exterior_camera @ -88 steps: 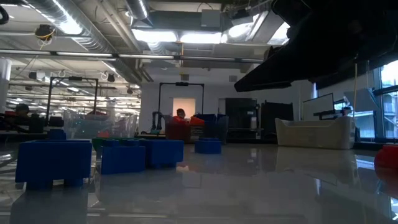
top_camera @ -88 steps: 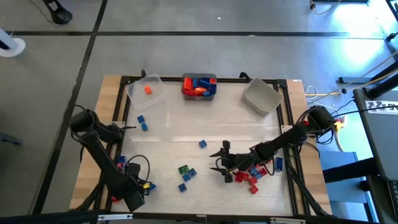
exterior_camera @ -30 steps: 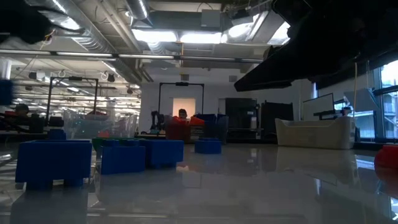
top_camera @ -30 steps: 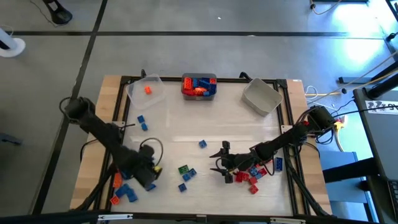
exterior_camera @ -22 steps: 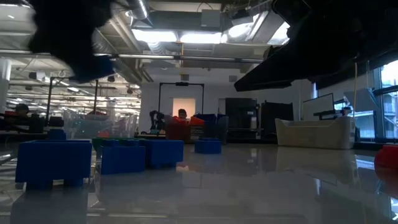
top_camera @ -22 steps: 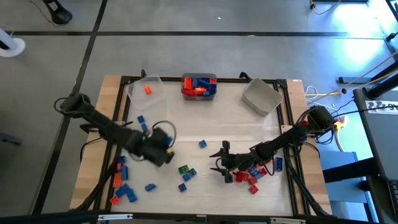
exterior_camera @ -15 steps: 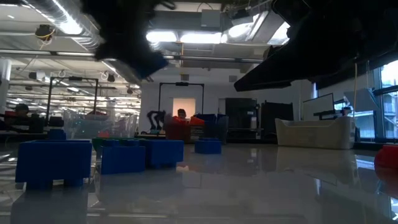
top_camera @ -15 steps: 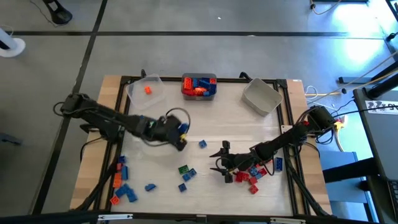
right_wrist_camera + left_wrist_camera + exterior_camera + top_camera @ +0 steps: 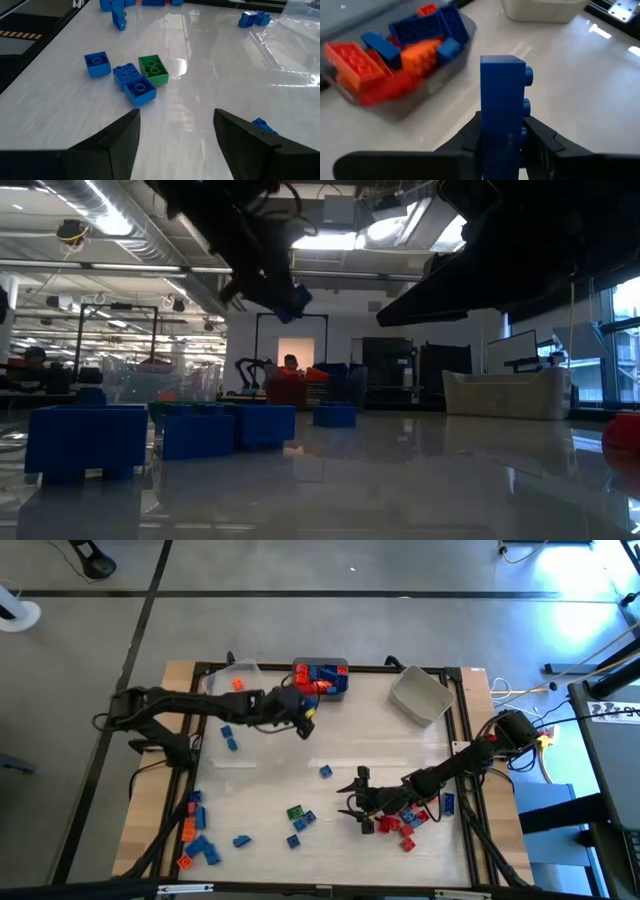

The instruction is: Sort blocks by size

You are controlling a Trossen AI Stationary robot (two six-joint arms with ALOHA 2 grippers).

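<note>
High view: the left pincer (image 9: 303, 718) hangs just below the brick-filled bin (image 9: 320, 679), top centre. Left wrist view: it clamps a blue block (image 9: 501, 115) (upright). Right wrist view: the right pincer (image 9: 175, 131) gapes wide, holding nothing.

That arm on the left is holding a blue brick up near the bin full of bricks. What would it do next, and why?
Probably carry it the last bit over the middle bin and let go. The left gripper is shut on a long blue brick, held beside that bin, which already holds similar long bricks.
</note>
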